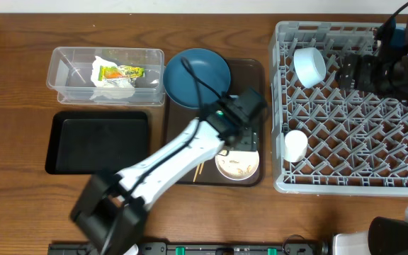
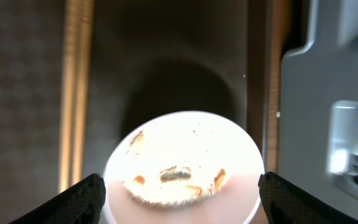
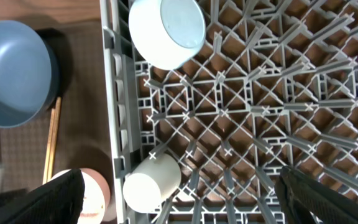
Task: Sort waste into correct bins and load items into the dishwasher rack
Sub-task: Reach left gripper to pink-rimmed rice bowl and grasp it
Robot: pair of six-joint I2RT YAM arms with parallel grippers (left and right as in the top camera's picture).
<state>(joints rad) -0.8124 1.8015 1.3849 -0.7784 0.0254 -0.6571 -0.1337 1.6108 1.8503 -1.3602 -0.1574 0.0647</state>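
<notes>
Plainly, the white bowl (image 2: 182, 155) (food scraps (image 2: 176, 175) inside) was framed squarely between the wide-spread jaws of the left gripper (image 2: 180, 186), on the brown tray (image 1: 252, 74); the right gripper (image 3: 179, 180), likewise released, was held farther off, over the dishwasher rack (image 1: 346, 127).

Grey plastic lattice rack (image 1: 346, 106), clear plastic tub (image 1: 105, 74), wood-grain table (image 1: 20, 92)

No word, number or brand can be read in any view. The snack wrapper (image 1: 121, 71), lying in the clear tub (image 1: 66, 67) at the far left, carries yellow-green and orange print, but it is too small and blurred to make out letters.
</notes>
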